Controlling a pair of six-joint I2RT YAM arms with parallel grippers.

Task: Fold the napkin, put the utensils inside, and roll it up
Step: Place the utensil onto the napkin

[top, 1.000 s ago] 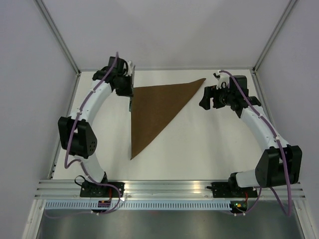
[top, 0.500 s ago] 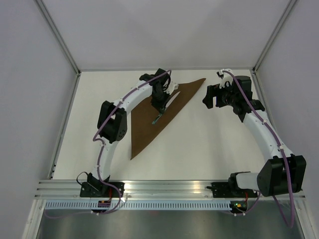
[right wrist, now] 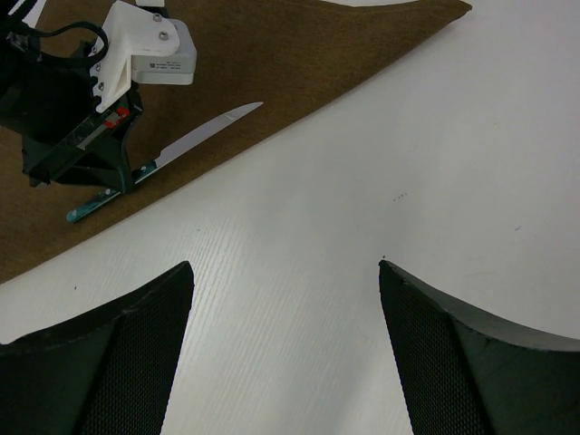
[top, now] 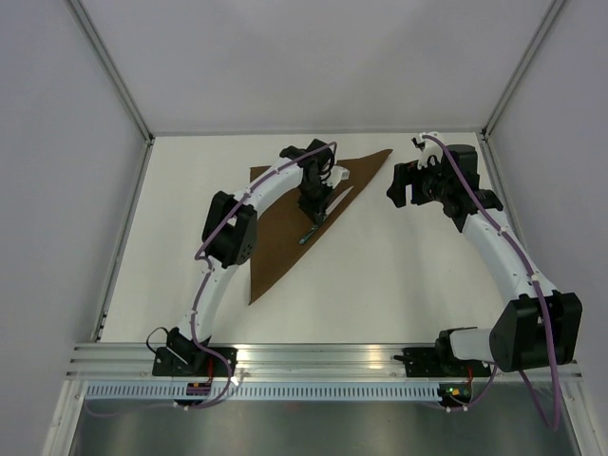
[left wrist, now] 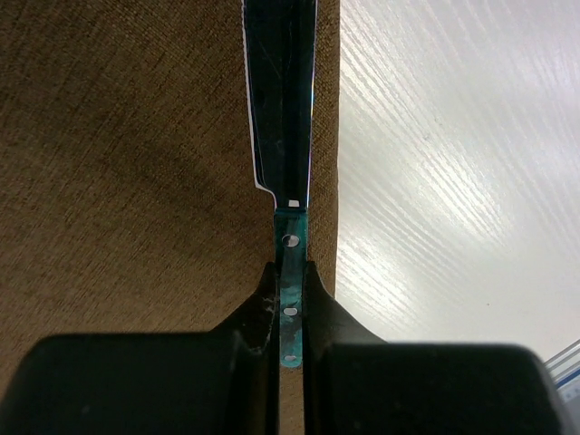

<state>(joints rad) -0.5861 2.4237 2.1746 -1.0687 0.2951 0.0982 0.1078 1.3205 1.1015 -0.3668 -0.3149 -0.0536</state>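
The napkin lies folded into a brown triangle on the far left-centre part of the white bench. One straight side runs near-to-far on the left, another runs along the back, and the long slanted edge faces the right arm. The knife sits on the cloth just inside that slanted edge and parallel to it. Its pale blade points toward the far right corner of the napkin, and its greenish riveted handle points toward the near side. In the left wrist view only a thin strip of cloth shows between the blade and the bare bench. We cannot tell whether the blade lies flat on the cloth or is held slightly off it. The left fingers pinch the handle from both sides, low over the napkin, with the left arm arching across the cloth from the near edge. The right fingers are spread wide and grip nothing. They hang over bare bench just to the right of the napkin's far right corner, apart from the cloth and the knife.
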